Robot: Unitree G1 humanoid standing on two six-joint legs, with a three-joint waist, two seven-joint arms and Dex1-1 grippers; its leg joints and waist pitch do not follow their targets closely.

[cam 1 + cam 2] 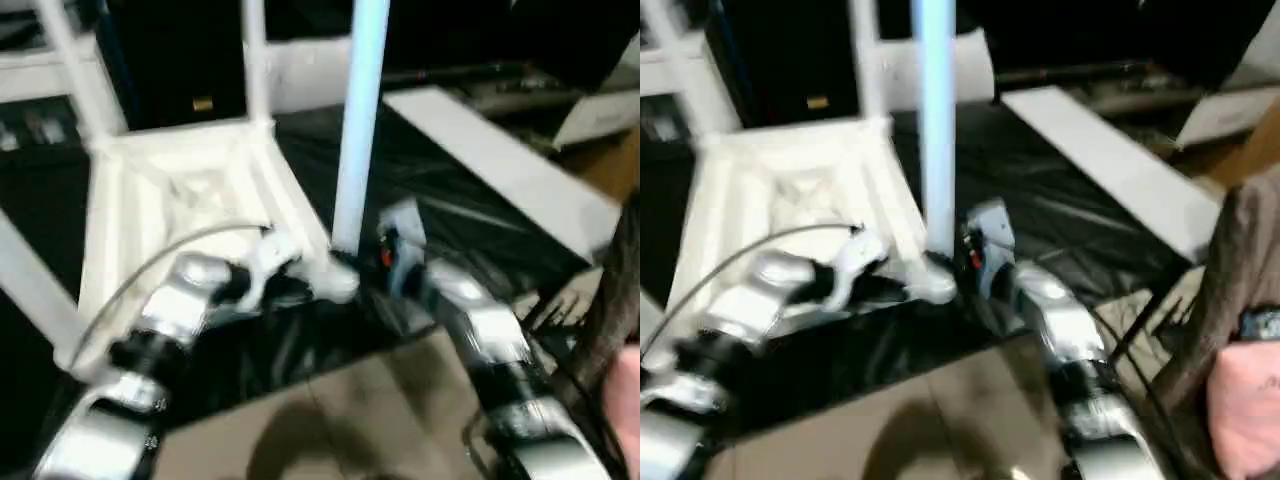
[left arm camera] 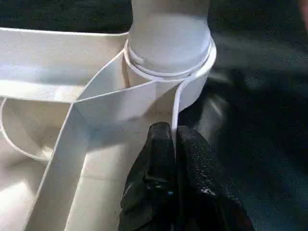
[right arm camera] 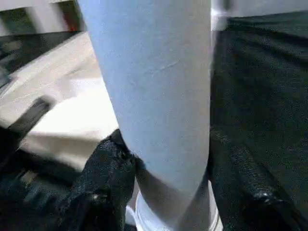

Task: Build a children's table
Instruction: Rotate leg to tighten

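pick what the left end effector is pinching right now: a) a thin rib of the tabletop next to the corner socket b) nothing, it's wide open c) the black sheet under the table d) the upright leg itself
a: in the left wrist view the left end effector has its black fingers shut on a thin white rib of the tabletop, just beside the corner socket where the leg stands.

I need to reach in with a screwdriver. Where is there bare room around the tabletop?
Free: the black sheet between the upright leg and the white board, and the tan floor between the forearms. Crowded: the tabletop near corner, where the left gripper and right gripper meet.
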